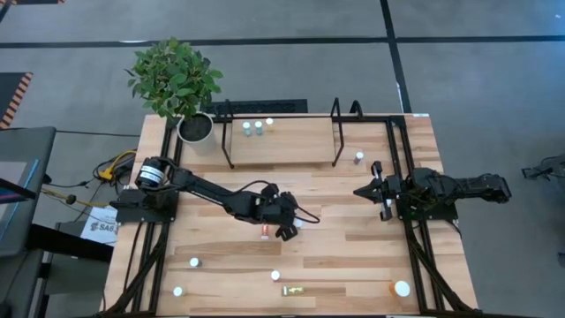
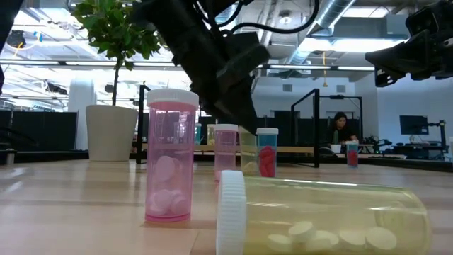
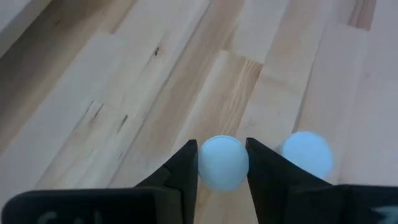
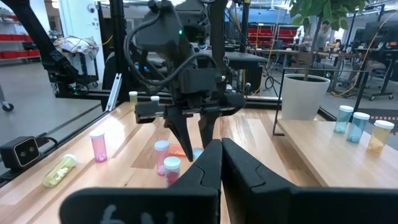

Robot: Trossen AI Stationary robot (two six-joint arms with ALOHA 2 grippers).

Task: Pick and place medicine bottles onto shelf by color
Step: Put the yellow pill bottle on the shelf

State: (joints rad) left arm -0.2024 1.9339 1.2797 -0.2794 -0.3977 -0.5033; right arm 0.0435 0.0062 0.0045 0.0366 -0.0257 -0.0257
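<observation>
My left gripper (image 3: 222, 167) reaches to the table's middle (image 1: 284, 227) and is part open over a small medicine bottle with a pale round cap (image 3: 222, 158); the cap hides its body. A second capped bottle (image 3: 308, 154) stands right beside it, and a red one (image 1: 265, 232) sits next to the gripper. The shelf (image 1: 282, 146), a light board in a black frame, stands at the far side with three bottles (image 1: 258, 126) on it. My right gripper (image 1: 366, 190) waits shut at the right, touching nothing. My left gripper has the bottle's round cap (image 3: 208, 163) between its two fingers, one on each side. The fingers slant down from the table's left. The bottle stands upright under them; whether its base is on the table is hidden by the cap.
Loose bottles are scattered near the front edge: two white-capped (image 1: 194, 262) (image 1: 275, 276), a yellow one lying down (image 1: 293, 290), a larger orange one (image 1: 402, 288), another (image 1: 178, 291). One bottle (image 1: 359, 156) stands right of the shelf. A potted plant (image 1: 181, 84) is at the far left.
</observation>
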